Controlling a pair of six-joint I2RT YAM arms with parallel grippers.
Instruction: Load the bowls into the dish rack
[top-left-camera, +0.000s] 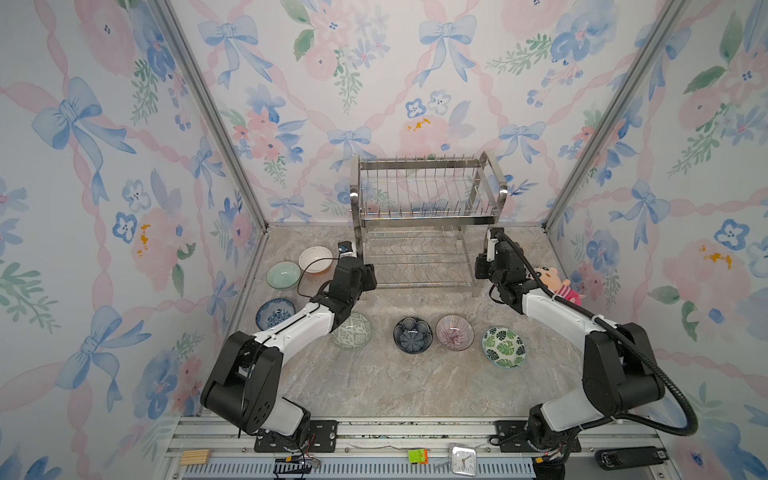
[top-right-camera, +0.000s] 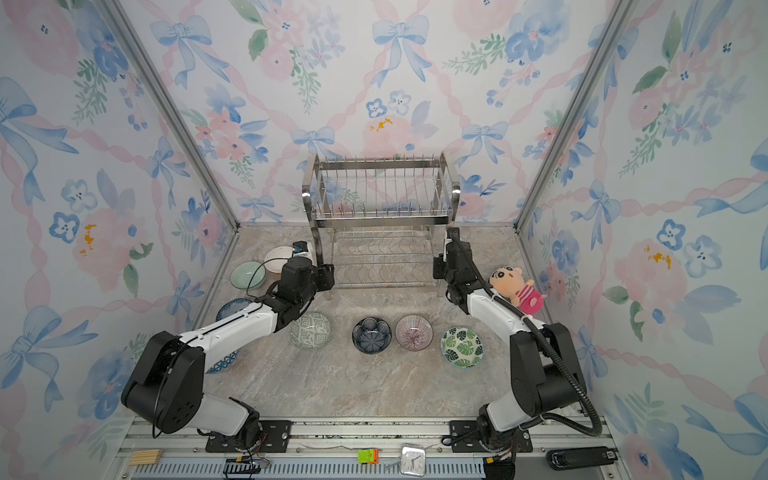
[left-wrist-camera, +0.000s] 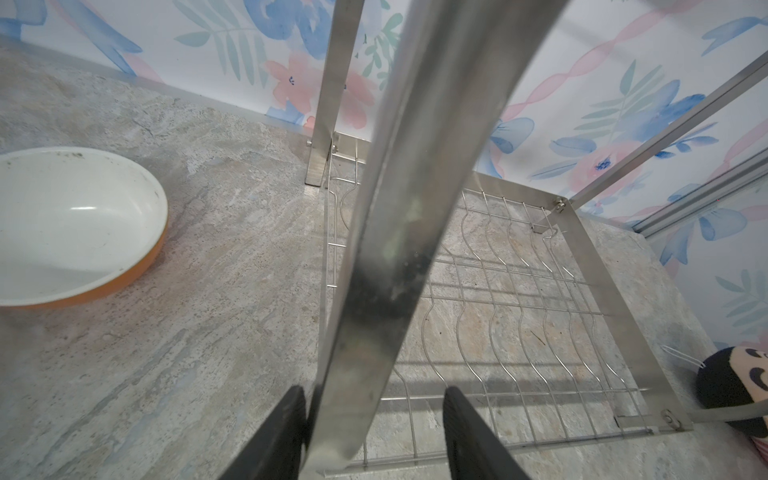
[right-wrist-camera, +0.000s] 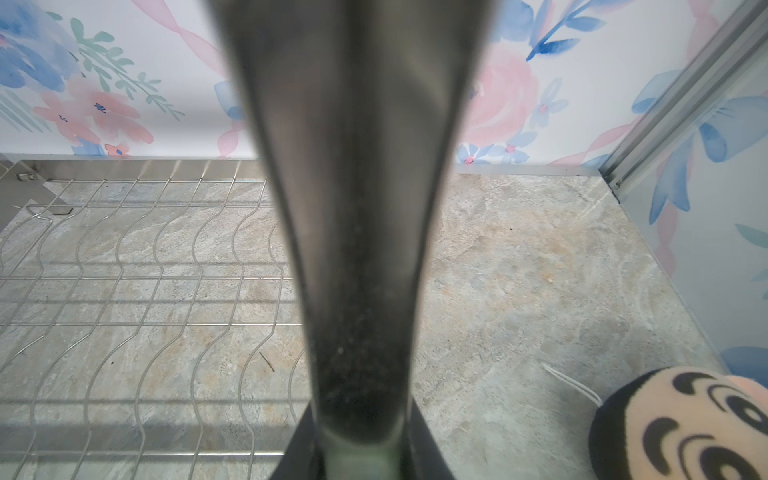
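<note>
Here, a grey-beige stone-look surface (top-left-camera: 415, 386), matte and veined, boxed in on three sides by walls (top-left-camera: 374, 83) papered with blue bows, pink ribbons and flowers, with bare aluminium posts (top-left-camera: 208, 112) at the back corners. Against the rear wall, the dish rack (top-left-camera: 428, 195): two tiers of shiny steel wire on metal legs, upright prongs above, wavy wires below. All bowls down on the surface, round, glazed and upright: orange-and-white bowl (top-left-camera: 316, 258) just left of the rack, pale green bowl (top-left-camera: 283, 275) beside it, blue floral bowl (top-left-camera: 274, 313) nearer, partly behind the left arm (top-left-camera: 291, 328). In front of the rack, in a row: green geometric bowl (top-left-camera: 353, 332), navy petal bowl (top-left-camera: 412, 334), pink-striped bowl (top-left-camera: 454, 331), green leaf bowl (top-left-camera: 503, 347). One more blue-patterned bowl (top-right-camera: 224, 362), mostly hidden under the left arm in a top view. Right of the rack, a pink plush doll (top-left-camera: 561, 286), partly behind the right arm (top-left-camera: 557, 316). Left jaws parted around the rack's front left leg (left-wrist-camera: 374, 270), one finger (left-wrist-camera: 286, 428) touching it, the other clear of it. Right jaws clamped tight on the front right leg (right-wrist-camera: 361, 249). Along the near edge, a metal rail with a small clock (top-left-camera: 462, 459).
</note>
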